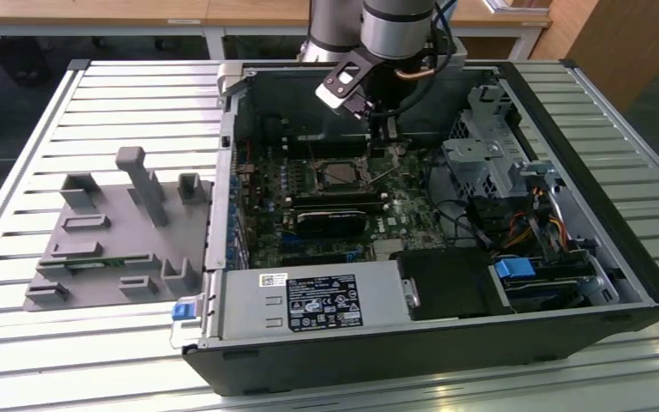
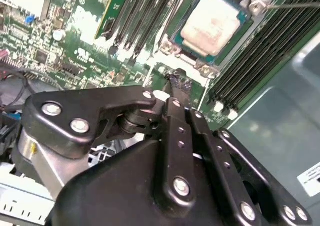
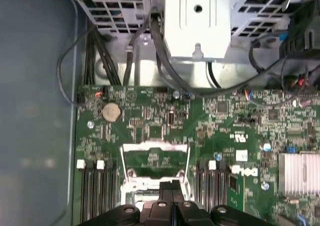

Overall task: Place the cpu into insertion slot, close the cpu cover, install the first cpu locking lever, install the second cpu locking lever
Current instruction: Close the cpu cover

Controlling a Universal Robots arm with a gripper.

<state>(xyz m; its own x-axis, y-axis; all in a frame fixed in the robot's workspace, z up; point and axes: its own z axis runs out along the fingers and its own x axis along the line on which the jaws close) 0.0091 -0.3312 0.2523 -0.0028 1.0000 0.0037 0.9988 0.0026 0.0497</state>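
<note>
Cpu [image 2: 215, 28] sits in slot [image 2: 176, 36] on the board [image 2: 75, 36], metal top up. Claw [image 2: 173, 82] hovers just beside it, closed, empty as far as I see. I judge chip light, stiff, fragile underneath; grip its edges.

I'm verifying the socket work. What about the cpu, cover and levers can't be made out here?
- cpu: the second wrist view's edge cuts off its far side.
- slot: too small in the exterior view to judge seating.
- cover: in the first wrist view the gripper hides part of it.
- lever: runs off the second wrist view's edge, so its end is unseen.
</note>
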